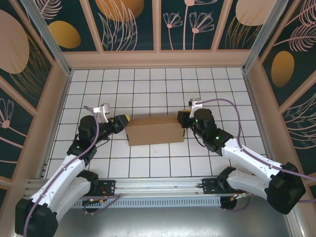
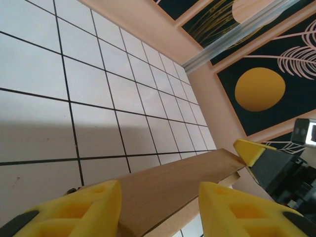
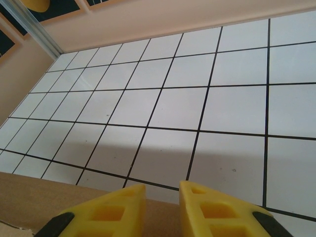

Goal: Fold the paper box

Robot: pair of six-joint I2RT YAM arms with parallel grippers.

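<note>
Paper box (image 1: 155, 130): plain brown cardboard, matte and smooth, standing as a low rectangular block on the white tiled floor (image 1: 148, 89). The tiles are glossy squares with thin dark grout lines.

Left gripper (image 1: 126, 119): at the box's left end. In its wrist view the yellow fingers (image 2: 89, 207), moulded plastic with recessed pockets, stand partly apart. A flat cardboard panel with a crisp straight edge runs out from between them and away from the tool. A second cardboard layer shows just under that edge. The cardboard fills most of the gap and lies against the left-hand finger. Whether the jaws are actually clamping it cannot be told.

Right gripper (image 1: 183, 118): at the opposite end of the box, which lies between the two tools. One of its yellow fingertips shows at the far corner of the panel in the left wrist view. In its own wrist view the fingers (image 3: 106, 210) are drawn nearly together, with only a narrow slit between them. Brown cardboard lies just under and to the left of them. Whether a wall is pinched in the slit cannot be told.
</note>
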